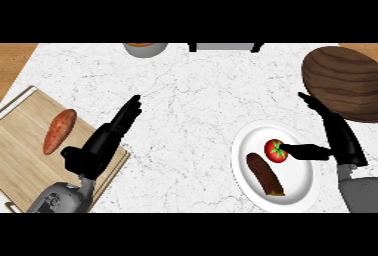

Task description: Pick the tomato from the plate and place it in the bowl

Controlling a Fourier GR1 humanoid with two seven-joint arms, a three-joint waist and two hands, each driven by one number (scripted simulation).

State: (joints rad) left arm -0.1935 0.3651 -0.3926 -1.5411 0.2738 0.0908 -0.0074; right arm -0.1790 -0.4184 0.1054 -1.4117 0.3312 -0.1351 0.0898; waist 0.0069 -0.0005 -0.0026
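Right hand (341, 142) met the tomato (276, 151) on the plate (299, 181), with no grasp closed.

Nearest, the white plate lay on the marble counter (199, 100) at the right, bearing a dark, long vegetable (266, 175), possibly an aubergine, and just beyond it the red tomato. The right hand stood at the plate's right rim, its fingers straight and pointing away, its thumb stretched sideways so that the tip touched the tomato; nothing was held. At the left, the left hand (107, 137) hung with straight fingers over the edge of a wooden cutting board (26, 150), holding nothing, beside a sweet potato (59, 131). Farther off, beyond the right hand's fingertips, sat the brown wooden bowl (345, 82). A grey cup (145, 48) stood at the far edge.
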